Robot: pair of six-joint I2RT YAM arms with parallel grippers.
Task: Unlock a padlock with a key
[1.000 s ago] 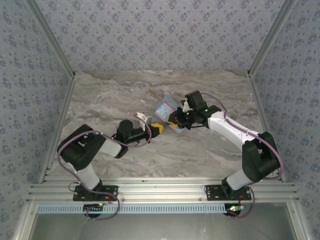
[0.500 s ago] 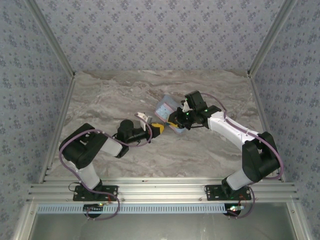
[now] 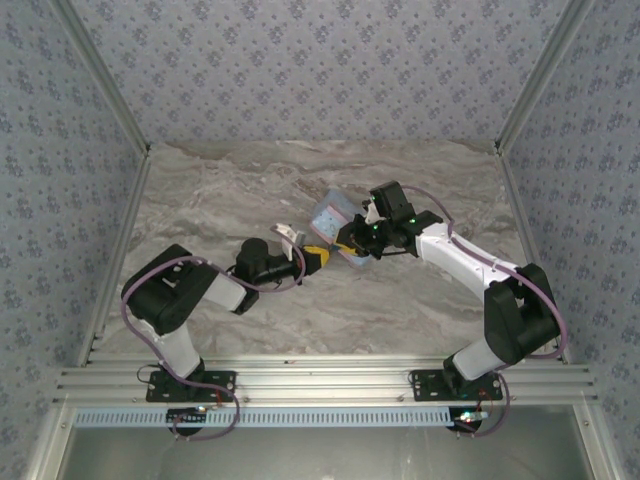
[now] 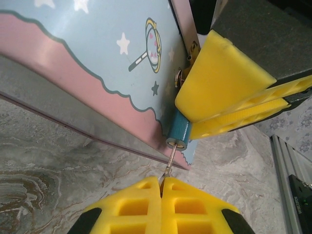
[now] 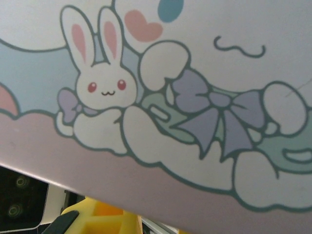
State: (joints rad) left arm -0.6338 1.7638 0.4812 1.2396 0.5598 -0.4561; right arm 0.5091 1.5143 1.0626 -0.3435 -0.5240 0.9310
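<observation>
Pinching key (image 4: 170, 158) in left claw (image 4: 161, 181), tip in padlock (image 4: 178, 131); right claw (image 4: 189, 119) clamps padlock; tin (image 4: 97, 63) just beside, tilted over table (image 4: 73, 161)

the counter (image 3: 230, 190) is grey-and-beige marbled, with a tilted pale-blue tin (image 3: 328, 213) over its middle; whether the tin's edge touches it is unclear.

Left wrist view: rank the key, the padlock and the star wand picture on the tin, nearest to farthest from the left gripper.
1. Key: pinched in the left gripper, just above its fingertips.
2. Padlock: at the key's far end, by the tin's edge.
3. Wand picture: higher up, on the tin lid.
</observation>
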